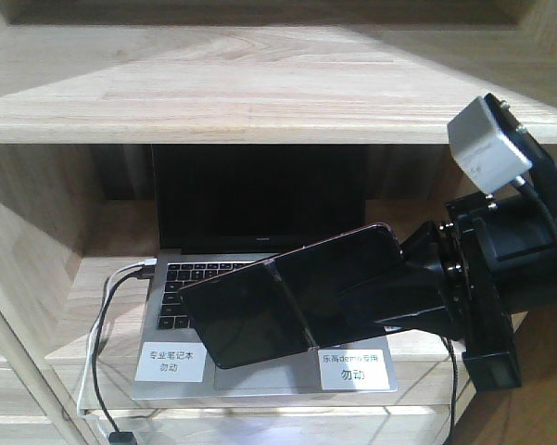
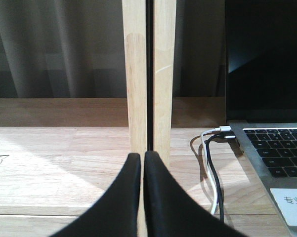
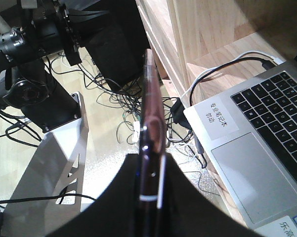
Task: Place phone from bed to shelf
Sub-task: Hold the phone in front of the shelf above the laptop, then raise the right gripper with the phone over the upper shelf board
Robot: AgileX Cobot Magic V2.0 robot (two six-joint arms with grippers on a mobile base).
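Observation:
The phone (image 1: 259,311), thin, glossy black and creased across its middle, hangs tilted in the air in front of the shelf (image 1: 213,83). My right gripper (image 1: 366,301) is shut on its right end. In the right wrist view the phone (image 3: 150,98) shows edge-on with a pinkish rim, clamped between the black fingers of the right gripper (image 3: 149,165). My left gripper (image 2: 142,159) is shut with nothing in it, just in front of a pale wood upright (image 2: 148,74) over the shelf plank (image 2: 64,158). The bed is out of view.
An open grey laptop (image 1: 259,232) with white labels sits in the lower shelf compartment behind the phone, also as the laptop (image 3: 257,148) and laptop (image 2: 276,148). White and black cables (image 2: 212,168) run from its left side. Floor cables and a robot base (image 3: 44,98) lie below.

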